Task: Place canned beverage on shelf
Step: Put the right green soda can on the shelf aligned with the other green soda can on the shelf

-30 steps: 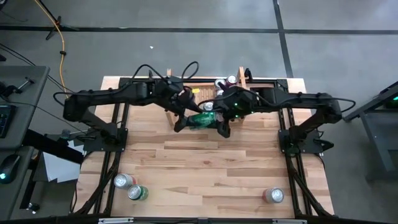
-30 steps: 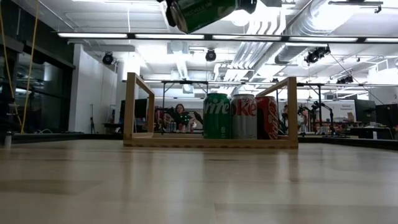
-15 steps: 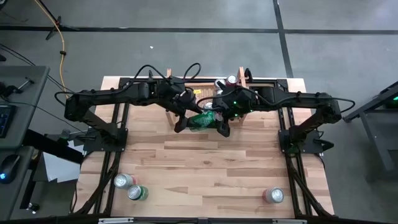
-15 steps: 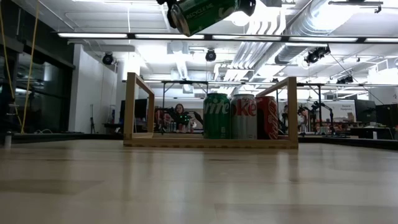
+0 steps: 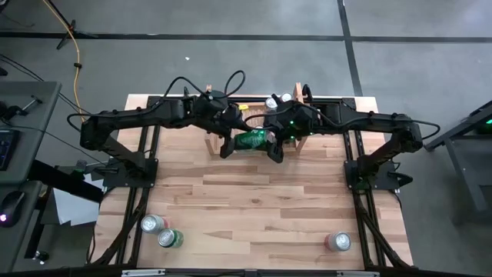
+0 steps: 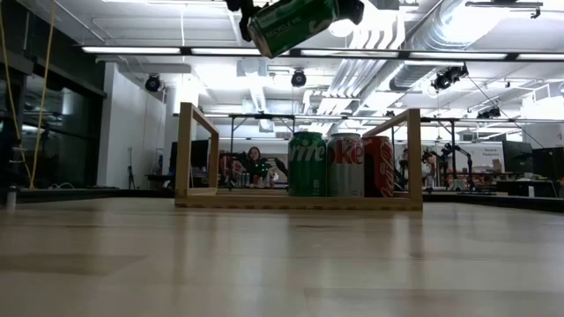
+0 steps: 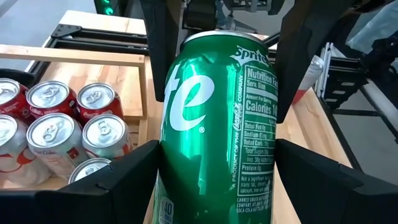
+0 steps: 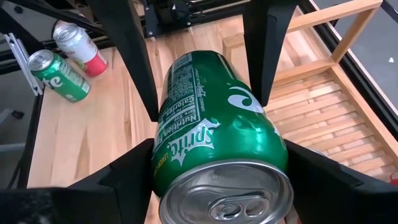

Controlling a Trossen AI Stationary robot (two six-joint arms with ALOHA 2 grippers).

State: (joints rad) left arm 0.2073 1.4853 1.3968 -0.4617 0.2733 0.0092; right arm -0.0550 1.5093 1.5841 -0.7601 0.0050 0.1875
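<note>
Compared with a second earlier, the right arm carries the green Sprite can (image 5: 250, 140) closer to the shelf (image 5: 211, 145), and in the low view its tilt is steeper. Nearest the low camera lies bare tabletop (image 6: 282, 264); three spare cans (image 5: 160, 231) sit at the front edge in the high view, two at left, one at right. Mid-scene, the can hangs on its side high above the tabletop, gripped by the right arm alone: the left gripper (image 7: 214, 168) has its jaws still open around the can's body, and the right gripper (image 8: 221, 174) has its jaws closed on it from the opposite side. This arrangement probably serves a handover or a reorientation, since the can must stand upright to be shelved. Farther back, the shelf stands at the rear edge; the parked cans (image 6: 341, 165) crowd its right half, leaving the left half of the slatted base free, likely the intended slot. Beyond the shelf, a person (image 6: 256, 163) sits in the room.
</note>
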